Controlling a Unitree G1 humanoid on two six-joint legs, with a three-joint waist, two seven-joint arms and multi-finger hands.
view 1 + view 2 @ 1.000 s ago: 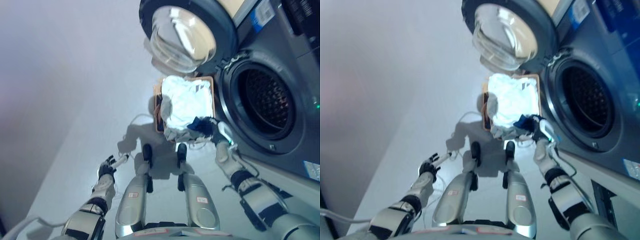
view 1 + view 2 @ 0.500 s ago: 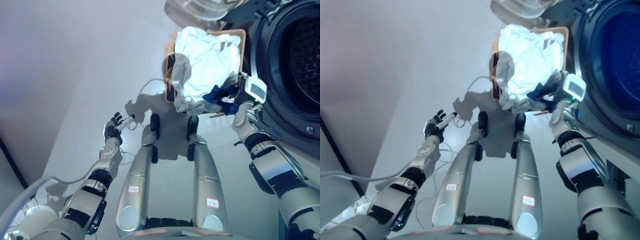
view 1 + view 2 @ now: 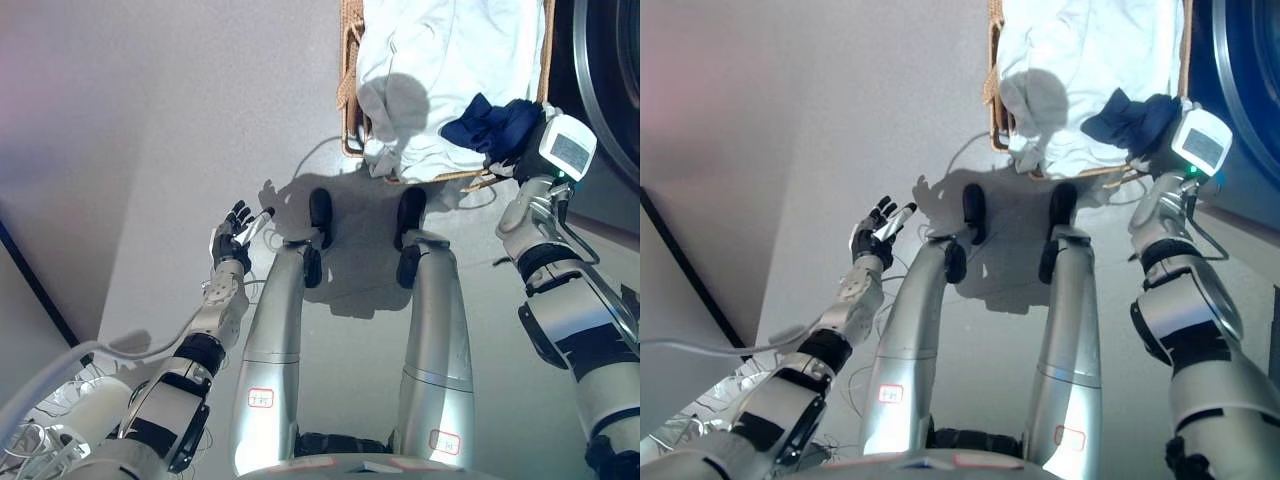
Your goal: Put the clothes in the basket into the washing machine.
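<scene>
A wicker basket (image 3: 349,80) stands on the floor at the top of the view, heaped with white clothes (image 3: 440,70). A dark blue garment (image 3: 490,125) lies bunched on the basket's near right corner. My right hand (image 3: 520,162) is at that corner, open against the dark blue garment. My left hand (image 3: 236,232) is open with its fingers spread, low over the floor at the left, far from the basket. The washing machine (image 3: 605,70) shows only as a dark curved front at the top right edge.
Pale floor runs along the left of the basket. White cables and a hose (image 3: 45,420) lie at the lower left corner. A dark wall edge (image 3: 30,290) runs down the left side.
The camera has tipped down, so the machine's door and drum have slid out of view. My right hand stays at the dark blue garment. My left hand has moved lower.
</scene>
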